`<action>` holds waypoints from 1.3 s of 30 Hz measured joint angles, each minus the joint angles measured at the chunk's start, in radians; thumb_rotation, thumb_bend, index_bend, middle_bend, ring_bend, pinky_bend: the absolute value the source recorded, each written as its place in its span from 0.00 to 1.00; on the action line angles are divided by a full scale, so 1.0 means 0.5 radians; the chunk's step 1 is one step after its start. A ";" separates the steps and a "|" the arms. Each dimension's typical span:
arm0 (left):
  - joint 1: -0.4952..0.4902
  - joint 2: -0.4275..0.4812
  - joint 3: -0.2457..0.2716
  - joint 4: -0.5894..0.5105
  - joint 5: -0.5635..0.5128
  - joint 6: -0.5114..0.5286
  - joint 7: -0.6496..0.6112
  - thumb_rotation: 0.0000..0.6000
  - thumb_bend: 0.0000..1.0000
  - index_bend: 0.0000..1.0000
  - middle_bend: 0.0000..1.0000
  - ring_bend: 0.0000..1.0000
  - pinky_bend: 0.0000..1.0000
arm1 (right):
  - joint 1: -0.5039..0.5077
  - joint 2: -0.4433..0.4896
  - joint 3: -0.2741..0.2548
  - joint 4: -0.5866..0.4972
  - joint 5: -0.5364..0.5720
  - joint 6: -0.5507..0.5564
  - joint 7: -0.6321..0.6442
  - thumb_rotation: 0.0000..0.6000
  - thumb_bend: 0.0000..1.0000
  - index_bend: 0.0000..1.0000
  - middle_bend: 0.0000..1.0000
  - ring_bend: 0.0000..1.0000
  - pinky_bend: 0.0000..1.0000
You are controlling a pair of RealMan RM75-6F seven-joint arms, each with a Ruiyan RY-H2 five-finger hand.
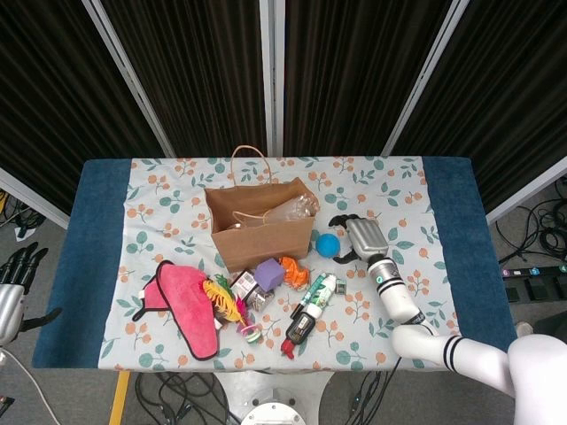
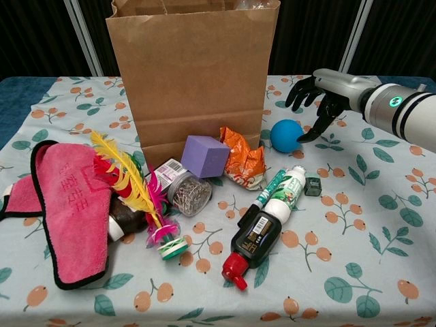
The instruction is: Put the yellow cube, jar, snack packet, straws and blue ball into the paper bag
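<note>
Over by the blue ball the right hand hovers with fingers spread wide, holding nothing, close to the ball but not touching it. Ball's on the table just right of the paper bag. Snack packet sits beside the bag's base. Only the head view catches the left hand, off past the table's left edge, fingers apart and empty, plus something clear inside the bag.
</note>
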 measured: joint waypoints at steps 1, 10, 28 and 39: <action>0.000 -0.001 0.000 0.002 0.000 -0.001 0.000 1.00 0.10 0.08 0.14 0.06 0.20 | 0.003 -0.023 0.000 0.028 -0.013 -0.006 0.005 1.00 0.00 0.31 0.28 0.22 0.33; 0.003 -0.006 0.003 0.025 -0.004 -0.002 -0.017 1.00 0.10 0.08 0.14 0.06 0.20 | 0.013 -0.132 0.008 0.183 -0.023 -0.039 -0.022 1.00 0.01 0.35 0.31 0.25 0.33; 0.006 -0.018 0.003 0.061 -0.013 -0.009 -0.042 1.00 0.10 0.08 0.14 0.06 0.20 | 0.015 -0.233 0.044 0.305 -0.027 -0.099 -0.054 1.00 0.14 0.43 0.36 0.33 0.43; 0.003 -0.016 0.003 0.046 -0.011 -0.013 -0.053 1.00 0.10 0.08 0.14 0.06 0.20 | -0.013 -0.165 0.067 0.195 -0.118 0.011 -0.063 1.00 0.18 0.48 0.40 0.37 0.48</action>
